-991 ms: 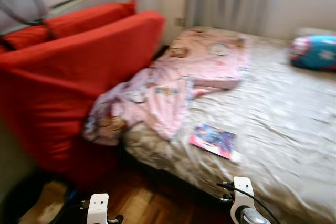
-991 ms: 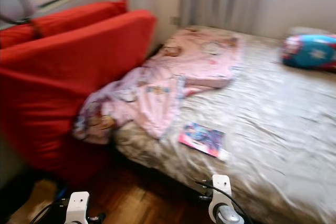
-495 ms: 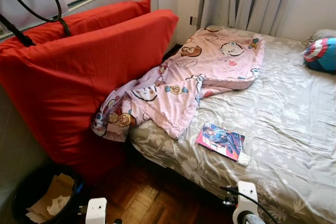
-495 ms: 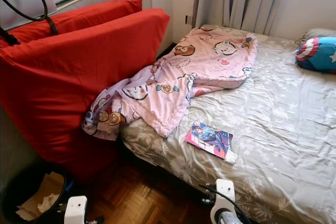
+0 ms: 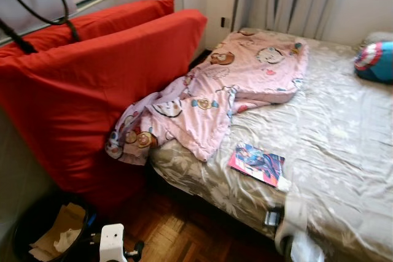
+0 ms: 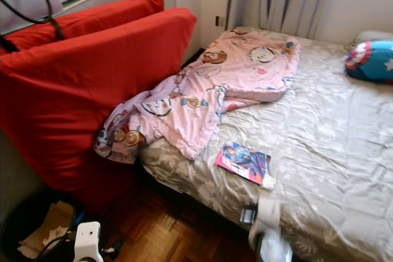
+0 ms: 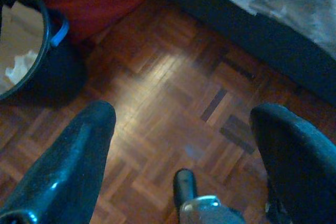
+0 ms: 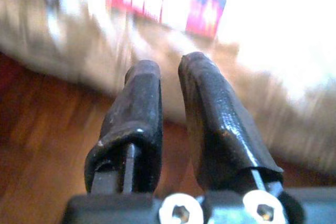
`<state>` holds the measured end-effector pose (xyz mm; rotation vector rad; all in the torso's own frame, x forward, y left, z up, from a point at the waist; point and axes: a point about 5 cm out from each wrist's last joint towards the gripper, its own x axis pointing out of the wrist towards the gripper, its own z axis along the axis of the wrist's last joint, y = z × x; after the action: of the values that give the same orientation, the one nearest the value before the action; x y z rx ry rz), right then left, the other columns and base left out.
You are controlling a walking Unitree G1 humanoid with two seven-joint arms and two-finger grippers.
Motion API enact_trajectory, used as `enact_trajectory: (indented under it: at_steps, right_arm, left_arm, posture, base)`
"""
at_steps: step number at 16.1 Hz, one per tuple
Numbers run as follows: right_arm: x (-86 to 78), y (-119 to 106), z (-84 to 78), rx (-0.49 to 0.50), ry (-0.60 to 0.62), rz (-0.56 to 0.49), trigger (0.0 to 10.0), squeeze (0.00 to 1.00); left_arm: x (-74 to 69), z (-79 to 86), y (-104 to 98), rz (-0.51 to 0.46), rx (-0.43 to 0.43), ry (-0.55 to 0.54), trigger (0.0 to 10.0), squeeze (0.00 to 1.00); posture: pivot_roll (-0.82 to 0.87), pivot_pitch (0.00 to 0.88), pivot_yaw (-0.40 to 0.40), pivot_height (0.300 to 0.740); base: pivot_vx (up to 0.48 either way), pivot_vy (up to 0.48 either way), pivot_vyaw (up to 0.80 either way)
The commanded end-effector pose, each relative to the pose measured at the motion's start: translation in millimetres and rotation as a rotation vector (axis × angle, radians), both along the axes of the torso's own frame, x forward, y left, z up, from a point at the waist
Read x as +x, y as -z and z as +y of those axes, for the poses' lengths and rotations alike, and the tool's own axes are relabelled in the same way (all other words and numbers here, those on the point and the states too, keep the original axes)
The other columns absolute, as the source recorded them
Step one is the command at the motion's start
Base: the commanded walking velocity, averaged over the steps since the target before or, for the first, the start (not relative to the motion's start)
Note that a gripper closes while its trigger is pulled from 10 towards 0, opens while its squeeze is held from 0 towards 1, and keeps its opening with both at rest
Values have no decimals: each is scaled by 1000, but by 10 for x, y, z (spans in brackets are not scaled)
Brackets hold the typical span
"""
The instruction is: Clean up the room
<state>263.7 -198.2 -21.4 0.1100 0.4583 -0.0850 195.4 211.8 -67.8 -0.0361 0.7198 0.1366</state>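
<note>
We see our right gripper [image 8: 167, 85] nearly closed and empty at the bed [image 5: 344, 145] edge near the comic book [image 5: 258, 164], left gripper [image 7: 184, 129] wide open over the wood floor [image 7: 173, 87] by the bin [image 7: 21, 40], pink blanket [image 5: 215, 96] rumpled on bed

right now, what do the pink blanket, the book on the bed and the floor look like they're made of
Pink blanket: soft woven or fleece cloth, matte, judging by its loose folds and printed cartoon figures.
Book: thin paper with a glossy printed cover, lying flat on the bed sheet, which looks like faintly shiny patterned fabric.
Floor: wood parquet, small blocks in a basket pattern, with a lacquered sheen.
</note>
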Motion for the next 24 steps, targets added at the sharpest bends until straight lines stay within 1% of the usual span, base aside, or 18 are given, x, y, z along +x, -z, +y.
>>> enact_trajectory:
  at_steps: [1,2,3,4,7,9,10,12,15,20,22,24]
  right_arm:
    - [206,-211,-44,-5,-9,-96,10000,0]
    - [277,-306,-76,-6,-7,-151,10000,0]
    - [428,-493,-62,-22,8,-244,10000,0]
    - [487,-574,-70,-35,8,-278,10000,0]
    - [624,-762,-83,-31,21,-350,10000,0]
    - [696,-841,-71,20,25,-371,10000,0]
    - [697,-842,-70,16,24,-371,10000,0]
    - [633,-733,8,48,2,-340,10000,0]
    - [564,-645,17,57,25,-318,10000,0]
    - [583,-648,20,28,27,-296,10000,0]
    - [605,-685,-4,5,24,-307,10000,0]
    - [620,-746,-12,-4,8,-354,10000,0]
  left_arm:
    - [349,-25,-222,-130,16,11,10000,0]
    - [886,-99,-675,-345,81,65,10000,0]
    - [1074,-135,-881,-437,94,84,10000,0]
    - [1121,-158,-940,-468,90,88,10000,0]
    - [1206,-178,-1074,-551,53,69,10000,0]
    - [1260,-149,-1171,-605,40,56,10000,0]
    - [1262,-148,-1176,-608,39,56,10000,0]
    - [1236,-161,-1148,-608,17,65,10000,0]
    - [1237,-160,-1156,-620,4,63,10000,0]
    - [1257,-170,-1177,-627,0,69,10000,0]
    - [1268,-199,-1195,-639,-3,77,10000,0]
    - [1285,-209,-1252,-677,-2,99,10000,0]
  posture:
    - [38,0,10,740]
    - [35,0,11,740]
    - [40,0,9,740]
    - [40,0,9,740]
    - [45,0,9,740]
    - [45,0,10,740]
    - [45,0,10,740]
    - [46,0,9,740]
    - [45,0,12,740]
    - [47,0,13,740]
    - [49,0,14,740]
    - [40,0,14,740]
  base:
    - [0,0,0]
    - [0,0,0]
    - [0,0,0]
    - [0,0,0]
    - [0,0,0]
    - [0,0,0]
    - [0,0,0]
    - [0,0,0]
    - [0,0,0]
    - [0,0,0]
    - [0,0,0]
    - [0,0,0]
